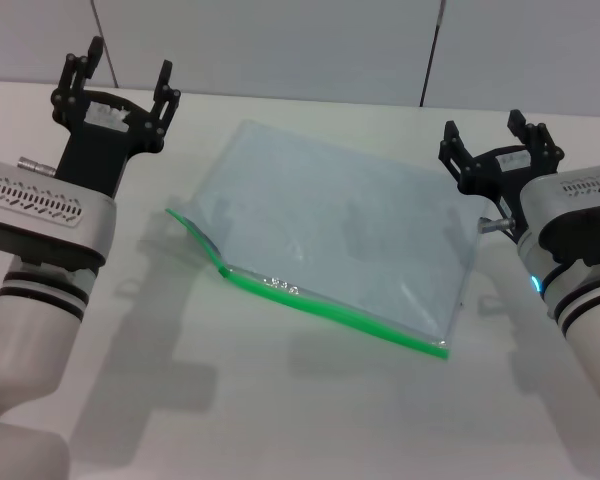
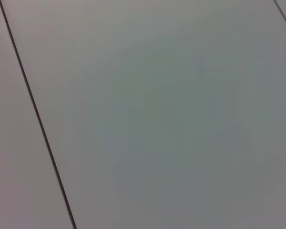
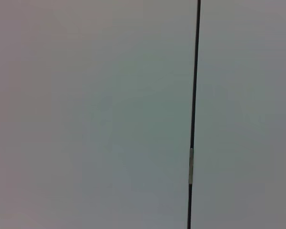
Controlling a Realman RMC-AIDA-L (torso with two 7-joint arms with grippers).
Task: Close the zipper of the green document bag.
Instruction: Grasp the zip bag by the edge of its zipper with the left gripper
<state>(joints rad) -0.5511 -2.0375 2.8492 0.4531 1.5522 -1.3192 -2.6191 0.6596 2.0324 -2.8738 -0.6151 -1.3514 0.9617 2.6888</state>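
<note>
White table (image 1: 280, 420), grey panelled wall (image 1: 280, 40) behind. Green document bag (image 1: 350, 225) flat mid-table, zipper (image 1: 320, 305) along near edge. Left gripper (image 1: 118, 78) and right gripper (image 1: 495, 135) raised either side, fingers spread, empty.

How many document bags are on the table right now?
1. The green document bag lies flat on the table between the left gripper and right gripper, its zipper along the near edge. Neither wrist view shows another.
</note>
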